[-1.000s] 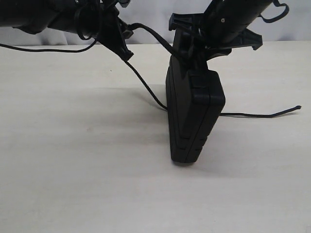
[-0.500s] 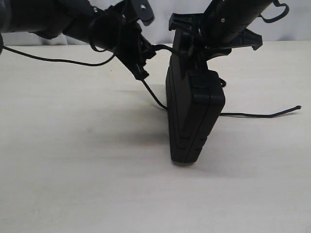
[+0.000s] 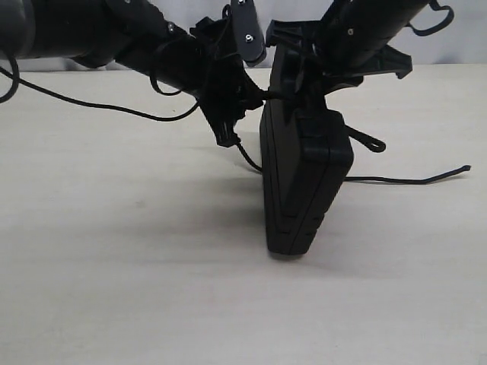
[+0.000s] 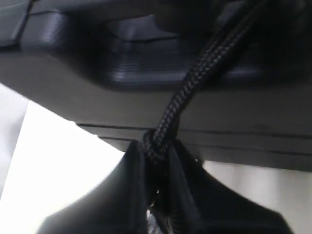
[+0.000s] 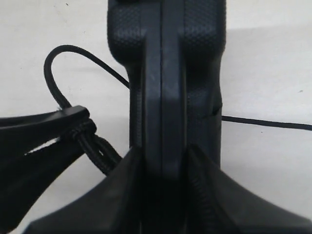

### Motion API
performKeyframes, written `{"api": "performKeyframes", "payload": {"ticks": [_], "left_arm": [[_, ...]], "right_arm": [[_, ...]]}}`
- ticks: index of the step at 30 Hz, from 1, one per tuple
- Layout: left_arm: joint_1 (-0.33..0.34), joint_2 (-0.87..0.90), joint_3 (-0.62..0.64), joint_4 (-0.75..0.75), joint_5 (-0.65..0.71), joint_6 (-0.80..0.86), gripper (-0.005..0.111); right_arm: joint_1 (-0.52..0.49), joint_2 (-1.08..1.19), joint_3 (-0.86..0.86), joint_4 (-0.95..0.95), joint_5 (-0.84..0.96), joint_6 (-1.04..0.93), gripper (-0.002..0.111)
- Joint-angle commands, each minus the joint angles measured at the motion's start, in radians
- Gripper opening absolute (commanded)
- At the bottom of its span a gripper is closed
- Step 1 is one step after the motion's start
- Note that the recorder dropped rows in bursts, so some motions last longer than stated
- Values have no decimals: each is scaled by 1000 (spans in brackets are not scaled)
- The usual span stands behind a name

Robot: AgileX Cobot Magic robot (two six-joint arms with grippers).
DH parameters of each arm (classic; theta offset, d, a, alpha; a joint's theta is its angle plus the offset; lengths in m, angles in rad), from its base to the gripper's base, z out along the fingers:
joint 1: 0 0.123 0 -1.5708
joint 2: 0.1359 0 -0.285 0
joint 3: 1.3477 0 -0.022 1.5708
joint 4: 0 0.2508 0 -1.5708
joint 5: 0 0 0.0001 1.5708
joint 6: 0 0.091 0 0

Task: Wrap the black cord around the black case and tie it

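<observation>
The black case [image 3: 303, 179] stands on its narrow edge on the table, held at its top by my right gripper [image 3: 308, 65]. In the right wrist view that gripper [image 5: 163, 168] is shut on the case [image 5: 165, 73], one finger on each broad face. My left gripper [image 3: 243, 95] sits right beside the case's upper left side, shut on the black cord [image 4: 192, 80]. The cord [image 3: 240, 148] drops from it to the table behind the case. On the right a small loop [image 3: 367, 141] sticks out, and the cord's tail [image 3: 411, 180] lies along the table.
The pale tabletop [image 3: 137, 266] spreads wide in front and to the left of the case. A thin black robot cable [image 3: 99, 105] hangs from the left arm [image 3: 84, 34] over the table's far left. The right arm [image 3: 365, 30] reaches in from the upper right.
My left gripper has carried the cord to the right, from well left of the case up to its top left side. A small loop now pokes out on the case's right. Case and right gripper stayed put.
</observation>
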State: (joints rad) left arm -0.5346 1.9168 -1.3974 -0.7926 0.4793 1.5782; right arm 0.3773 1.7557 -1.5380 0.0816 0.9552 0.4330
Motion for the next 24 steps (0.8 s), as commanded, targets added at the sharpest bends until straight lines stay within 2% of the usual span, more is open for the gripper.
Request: {"api": "performKeyframes", "payload": {"ticks": [1, 5, 12, 14, 16, 17, 18, 20, 22, 24], "left_arm": [[-13, -11, 0, -129, 11, 81, 0], [-13, -11, 0, -294, 26, 217, 0], [-13, -11, 0, -349, 46, 231, 1], [-13, -11, 0, -338, 50, 231, 13], [-8, -11, 0, -299, 48, 225, 41], [-7, -12, 0, -289, 48, 223, 61], [-1, -14, 0, -283, 53, 223, 68], [29, -36, 0, -173, 74, 132, 70], [59, -67, 0, -2, 179, 43, 70], [61, -52, 0, 33, 217, 43, 70]], "right_arm": [[-2, 7, -1, 40, -41, 0, 4], [-2, 11, -1, 41, -41, -9, 4], [-2, 11, -1, 86, -60, -28, 4], [-2, 11, -1, 86, -60, -28, 4], [-2, 11, -1, 86, -61, -29, 4], [-2, 11, -1, 86, -61, -29, 4], [-2, 11, -1, 86, -61, -29, 4], [-2, 11, -1, 86, -61, -29, 4], [-2, 11, -1, 86, -61, -29, 4], [-2, 11, -1, 86, -56, -29, 4]]}}
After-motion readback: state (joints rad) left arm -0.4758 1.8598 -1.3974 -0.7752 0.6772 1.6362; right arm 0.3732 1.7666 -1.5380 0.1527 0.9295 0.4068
